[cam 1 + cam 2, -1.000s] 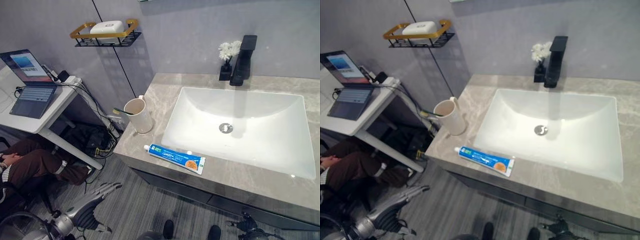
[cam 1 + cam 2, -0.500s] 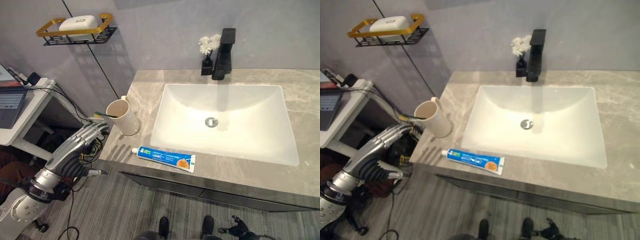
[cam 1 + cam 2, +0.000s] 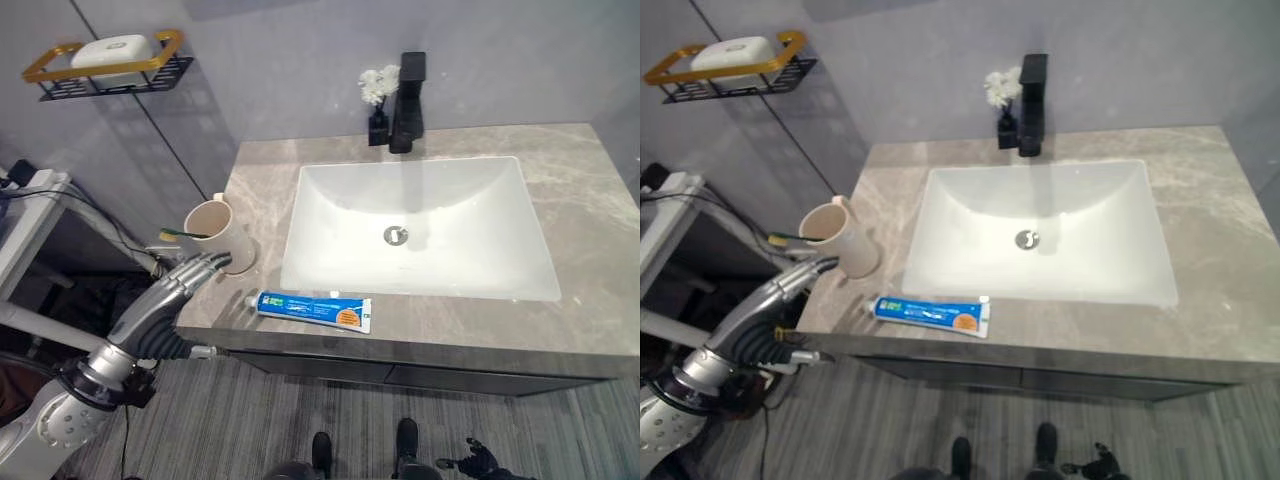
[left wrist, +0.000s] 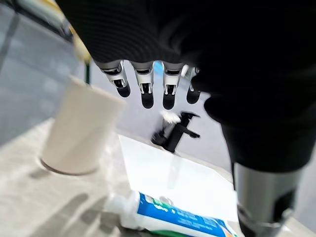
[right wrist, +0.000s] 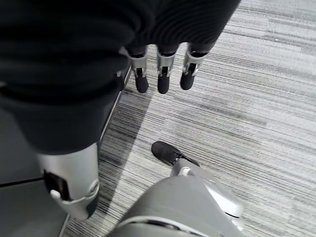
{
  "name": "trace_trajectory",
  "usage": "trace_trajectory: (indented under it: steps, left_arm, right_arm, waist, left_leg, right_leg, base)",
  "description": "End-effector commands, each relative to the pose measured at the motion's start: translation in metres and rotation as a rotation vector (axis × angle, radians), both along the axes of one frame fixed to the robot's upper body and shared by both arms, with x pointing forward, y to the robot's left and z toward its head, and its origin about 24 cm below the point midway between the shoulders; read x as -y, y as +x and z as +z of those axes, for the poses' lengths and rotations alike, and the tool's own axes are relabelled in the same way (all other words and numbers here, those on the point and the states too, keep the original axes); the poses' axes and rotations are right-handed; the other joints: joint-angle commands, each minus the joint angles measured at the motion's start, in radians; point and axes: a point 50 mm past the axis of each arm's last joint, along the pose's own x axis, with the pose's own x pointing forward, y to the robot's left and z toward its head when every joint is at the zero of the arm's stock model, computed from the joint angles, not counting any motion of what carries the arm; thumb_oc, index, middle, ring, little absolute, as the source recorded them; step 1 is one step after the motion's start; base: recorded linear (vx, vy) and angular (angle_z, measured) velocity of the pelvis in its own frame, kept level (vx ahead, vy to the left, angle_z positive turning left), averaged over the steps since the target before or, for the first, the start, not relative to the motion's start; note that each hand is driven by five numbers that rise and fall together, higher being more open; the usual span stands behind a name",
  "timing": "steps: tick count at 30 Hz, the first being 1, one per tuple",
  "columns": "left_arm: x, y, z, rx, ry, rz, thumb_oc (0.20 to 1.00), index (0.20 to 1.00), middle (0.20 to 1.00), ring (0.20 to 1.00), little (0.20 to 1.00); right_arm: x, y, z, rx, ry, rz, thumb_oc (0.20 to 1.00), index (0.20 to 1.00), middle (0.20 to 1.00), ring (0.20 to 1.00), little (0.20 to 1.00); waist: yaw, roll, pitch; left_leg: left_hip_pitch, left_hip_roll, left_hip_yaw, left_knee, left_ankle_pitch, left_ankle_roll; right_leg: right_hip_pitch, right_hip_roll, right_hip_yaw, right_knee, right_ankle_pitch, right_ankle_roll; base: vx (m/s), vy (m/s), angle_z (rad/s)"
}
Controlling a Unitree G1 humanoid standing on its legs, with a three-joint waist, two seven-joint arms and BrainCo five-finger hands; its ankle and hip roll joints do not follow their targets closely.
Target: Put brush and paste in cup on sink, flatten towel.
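A cream cup (image 3: 218,232) stands on the grey counter's left end, with a toothbrush (image 3: 180,235) in it, one end poking out past the rim. A blue and white toothpaste tube (image 3: 313,310) lies flat near the counter's front edge. My left hand (image 3: 165,308) is open, its straight fingertips at the counter's left front corner, just short of the cup's base and left of the tube. The left wrist view shows the cup (image 4: 81,128) and the tube (image 4: 173,217) past those fingers. My right hand (image 5: 160,74) hangs open over the floor.
A white sink basin (image 3: 300,270) fills the counter's middle, with a black faucet (image 3: 408,90) and a small vase of white flowers (image 3: 377,95) behind it. A wall shelf with soap (image 3: 105,62) hangs at the upper left. A white desk edge (image 3: 25,195) is at the far left.
The camera has shifted, so the whole scene sits further left. My left hand has risen and moved in to the counter's edge beside the cup.
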Motion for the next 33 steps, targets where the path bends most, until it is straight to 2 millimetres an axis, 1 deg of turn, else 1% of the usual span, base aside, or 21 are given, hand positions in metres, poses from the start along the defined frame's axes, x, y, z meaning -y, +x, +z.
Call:
trace_trajectory:
  steps: [1,5,7,13,16,18,19,20,23,27,33]
  left_arm:
    - [0.013,0.005,0.020,0.104,-0.008,-0.081,1.000,1.000,1.000,1.000,1.000]
    - [0.017,0.007,0.015,0.084,0.003,-0.102,1.000,1.000,1.000,1.000,1.000]
    - [0.020,0.009,0.007,0.050,0.008,-0.109,1.000,1.000,1.000,1.000,1.000]
    - [0.023,0.008,-0.002,0.006,0.014,-0.121,1.000,1.000,1.000,1.000,1.000]
    - [0.024,0.008,-0.016,-0.057,0.010,-0.119,1.000,1.000,1.000,1.000,1.000]
    - [0.024,0.007,-0.018,-0.063,0.011,-0.117,1.000,1.000,1.000,1.000,1.000]
    - [0.024,0.007,-0.025,-0.104,-0.022,-0.100,1.000,1.000,1.000,1.000,1.000]
    - [0.026,0.009,-0.030,-0.133,-0.118,-0.072,1.000,1.000,1.000,1.000,1.000]
    - [0.029,0.010,-0.030,-0.130,-0.159,-0.064,1.000,1.000,1.000,1.000,1.000]
    - [0.032,0.011,-0.032,-0.135,-0.160,-0.064,1.000,1.000,1.000,1.000,1.000]
    - [0.026,0.012,-0.036,-0.157,-0.195,-0.021,1.000,1.000,1.000,1.000,1.000]
  right_arm:
    - [-0.013,0.024,0.003,0.066,0.021,0.050,1.000,1.000,1.000,1.000,1.000]
    - [-0.011,0.023,0.004,0.067,0.012,0.032,1.000,1.000,1.000,1.000,1.000]
    - [-0.008,0.017,0.002,0.055,0.015,-0.012,1.000,1.000,1.000,1.000,1.000]
    - [-0.005,0.008,0.000,0.028,0.012,-0.043,1.000,1.000,1.000,1.000,1.000]
    - [-0.003,0.003,-0.001,0.017,0.006,-0.062,1.000,1.000,1.000,1.000,1.000]
    - [-0.003,0.003,-0.001,0.020,0.006,-0.062,1.000,1.000,1.000,1.000,1.000]
    - [-0.003,0.004,-0.001,0.029,0.012,-0.071,1.000,1.000,1.000,1.000,1.000]
    - [-0.002,0.003,-0.001,0.039,0.035,-0.137,1.000,1.000,1.000,1.000,1.000]
    - [-0.002,0.002,-0.002,0.051,0.049,-0.198,1.000,1.000,1.000,1.000,1.000]
    - [-0.005,0.006,-0.001,0.062,0.053,-0.170,1.000,1.000,1.000,1.000,1.000]
    - [-0.007,0.004,-0.002,0.076,0.091,-0.237,1.000,1.000,1.000,1.000,1.000]
  waist:
    - [-0.010,-0.058,0.006]
    - [-0.011,-0.065,0.001]
    - [-0.021,-0.069,-0.003]
    - [-0.030,-0.071,-0.005]
    - [-0.038,-0.075,-0.003]
    - [-0.038,-0.075,-0.003]
    - [-0.041,-0.079,-0.003]
    - [-0.042,-0.081,-0.003]
    - [-0.040,-0.080,-0.003]
    - [-0.043,-0.086,-0.005]
    - [-0.042,-0.095,-0.005]
  left_leg:
    - [-0.013,-0.024,0.005,0.010,-0.001,-0.012]
    - [-0.016,-0.020,0.015,0.010,-0.003,-0.013]
    - [-0.011,-0.014,0.022,0.010,-0.007,-0.014]
    - [-0.003,-0.007,0.031,0.010,-0.012,-0.016]
    - [-0.002,-0.002,0.039,0.010,-0.013,-0.017]
    - [-0.002,-0.001,0.042,0.010,-0.014,-0.017]
    - [0.001,0.001,0.045,0.010,-0.015,-0.017]
    - [0.001,0.001,0.046,0.010,-0.014,-0.016]
    - [0.001,0.003,0.046,0.010,-0.015,-0.015]
    - [0.000,0.006,0.046,0.010,-0.016,-0.016]
    - [-0.004,0.010,0.050,0.010,-0.016,-0.016]
  right_leg:
    - [0.072,-0.070,0.050,0.010,-0.025,0.102]
    - [0.063,-0.065,0.055,0.010,-0.023,0.103]
    - [0.060,-0.058,0.061,0.010,-0.025,0.101]
    - [0.058,-0.053,0.069,0.010,-0.028,0.099]
    - [0.053,-0.044,0.076,0.010,-0.031,0.097]
    - [0.051,-0.043,0.078,0.010,-0.031,0.098]
    - [0.050,-0.041,0.082,0.010,-0.031,0.097]
    - [0.048,-0.040,0.084,0.010,-0.031,0.096]
    - [0.048,-0.037,0.083,0.010,-0.033,0.095]
    - [0.045,-0.034,0.085,0.010,-0.032,0.095]
    - [0.037,-0.031,0.089,0.010,-0.028,0.094]
  base:
    - [0.03,-0.014,-0.06]
    - [0.03,-0.014,-0.07]
    - [0.05,-0.026,-0.14]
    - [0.01,-0.005,-0.02]
    - [0.01,-0.019,-0.09]
    - [0.01,-0.008,-0.16]
    - [0.01,-0.008,-0.15]
    - [0.01,-0.012,-0.09]
    - [0.00,-0.002,-0.02]
    - [0.00,0.000,0.00]
    - [0.00,0.000,0.00]
